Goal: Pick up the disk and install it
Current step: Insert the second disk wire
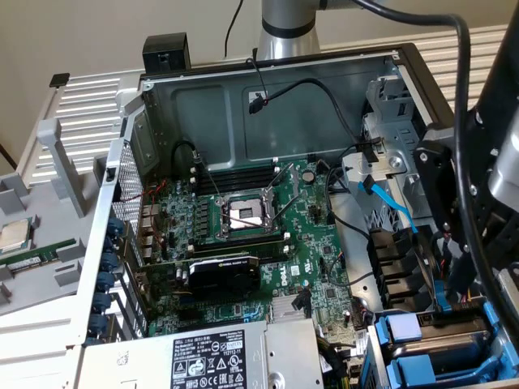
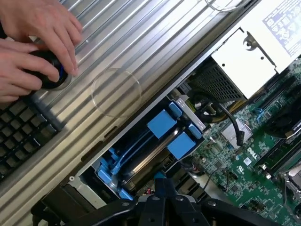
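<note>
Disk sits in its blue carrier inside the drive bay at the open PC case corner, near the PSU. Gripper is right over the bay; jaws closed, tips prob. touching the carrier's edge, contact hard to confirm. A person's hands rest on a black knob by a keyboard, beside the case. Mobo exposed.

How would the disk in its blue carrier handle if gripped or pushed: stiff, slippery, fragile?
The disk looks like a rigid metal slab, so probably stiff and heavy for its size. Its shiny edge may be slippery. The blue carrier is thin plastic, likely to flex; its tabs seem the fragile part.
</note>
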`<state>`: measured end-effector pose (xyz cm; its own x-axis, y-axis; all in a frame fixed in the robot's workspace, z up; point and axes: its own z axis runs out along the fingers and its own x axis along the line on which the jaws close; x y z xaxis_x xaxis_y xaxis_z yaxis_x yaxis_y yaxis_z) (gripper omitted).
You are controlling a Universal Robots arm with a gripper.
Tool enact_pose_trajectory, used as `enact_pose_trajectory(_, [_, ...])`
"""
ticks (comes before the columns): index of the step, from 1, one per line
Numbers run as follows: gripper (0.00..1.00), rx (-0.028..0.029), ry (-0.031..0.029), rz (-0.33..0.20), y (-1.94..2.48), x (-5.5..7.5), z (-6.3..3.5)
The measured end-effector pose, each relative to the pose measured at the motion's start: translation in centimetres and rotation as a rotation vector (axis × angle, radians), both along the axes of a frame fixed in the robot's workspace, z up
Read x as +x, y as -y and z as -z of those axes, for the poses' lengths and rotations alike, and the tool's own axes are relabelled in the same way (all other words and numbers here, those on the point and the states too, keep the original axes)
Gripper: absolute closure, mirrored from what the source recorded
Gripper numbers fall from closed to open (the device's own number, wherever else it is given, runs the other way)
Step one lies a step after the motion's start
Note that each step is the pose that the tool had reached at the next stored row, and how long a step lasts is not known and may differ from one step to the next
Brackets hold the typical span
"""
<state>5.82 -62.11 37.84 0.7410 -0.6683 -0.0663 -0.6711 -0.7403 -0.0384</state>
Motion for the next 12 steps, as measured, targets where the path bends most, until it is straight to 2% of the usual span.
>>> enact_pose_trajectory(12, [0.89, -0.0001, 0.0033, -0.217, 0.0, -0.01, 0.0])
